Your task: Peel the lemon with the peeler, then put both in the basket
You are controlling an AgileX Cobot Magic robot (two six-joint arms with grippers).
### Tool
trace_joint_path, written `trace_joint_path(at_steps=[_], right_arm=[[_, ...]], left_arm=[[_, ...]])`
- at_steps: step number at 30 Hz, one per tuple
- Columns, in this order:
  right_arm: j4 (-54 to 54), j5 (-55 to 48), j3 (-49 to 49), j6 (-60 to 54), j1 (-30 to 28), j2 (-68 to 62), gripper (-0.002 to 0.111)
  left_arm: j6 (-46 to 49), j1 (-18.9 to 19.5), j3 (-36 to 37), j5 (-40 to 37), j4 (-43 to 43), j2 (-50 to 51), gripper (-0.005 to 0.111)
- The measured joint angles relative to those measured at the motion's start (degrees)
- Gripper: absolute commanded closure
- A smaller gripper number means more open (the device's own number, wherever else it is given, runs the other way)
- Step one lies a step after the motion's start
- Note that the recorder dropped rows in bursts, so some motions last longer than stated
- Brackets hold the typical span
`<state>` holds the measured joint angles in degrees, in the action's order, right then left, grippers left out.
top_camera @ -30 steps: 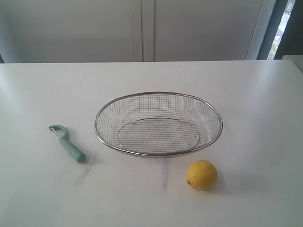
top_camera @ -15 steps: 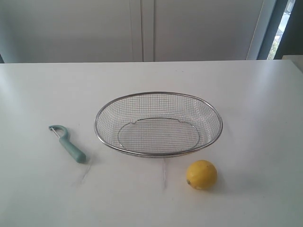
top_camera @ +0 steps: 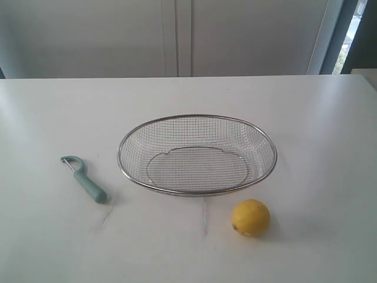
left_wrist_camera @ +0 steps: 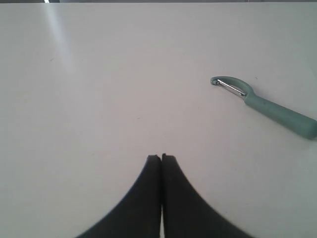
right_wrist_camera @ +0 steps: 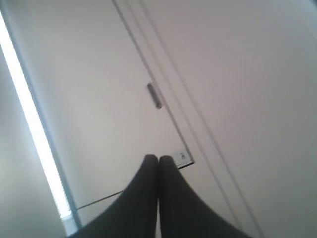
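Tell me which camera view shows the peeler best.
The left wrist view: the peeler lies close and large there, with the metal blade in its hooked head plain to see. The exterior view shows the peeler whole but small, left of the basket. The right wrist view does not show it.

Light: soft, even daylight; window [top_camera: 353,29] blown out.
Desk [top_camera: 47,247]: white, mildly washed out.
Shadows: faint and soft-edged, at lemon [top_camera: 251,217] and peeler [top_camera: 85,180].
Glare: pale streak on desk, left wrist view.
Right wrist view: hazy, tilted; light strip [right_wrist_camera: 29,124] overexposed.
Left hand [left_wrist_camera: 161,157], right hand [right_wrist_camera: 158,158]: dark, soft-edged silhouettes.
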<state>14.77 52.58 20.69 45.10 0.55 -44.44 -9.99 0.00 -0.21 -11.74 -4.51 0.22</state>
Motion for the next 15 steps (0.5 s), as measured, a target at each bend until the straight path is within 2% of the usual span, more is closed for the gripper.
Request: trace_joint_path(at_steps=[2, 6, 7, 11, 15], right_arm=[[10.58, 0.11, 4.64, 4.78, 0.00, -3.54, 0.108], [20.81, 0.22, 10.39, 13.46, 0.00, -8.49, 0.108], [27.46, -0.41, 13.44, 19.82, 0.00, -10.77, 0.108], [42.69, -3.70, 19.13, 31.11, 1.53, -13.83, 0.108], [64.87, -20.98, 27.96, 44.78, 12.02, -17.33, 0.108]], left_arm=[[0.00, 0.00, 0.00, 0.00, 0.00, 0.00, 0.107], [0.00, 0.00, 0.00, 0.00, 0.00, 0.00, 0.107], [0.00, 0.00, 0.00, 0.00, 0.00, 0.00, 0.107], [0.00, 0.00, 0.00, 0.00, 0.00, 0.00, 0.107], [0.00, 0.00, 0.00, 0.00, 0.00, 0.00, 0.107]])
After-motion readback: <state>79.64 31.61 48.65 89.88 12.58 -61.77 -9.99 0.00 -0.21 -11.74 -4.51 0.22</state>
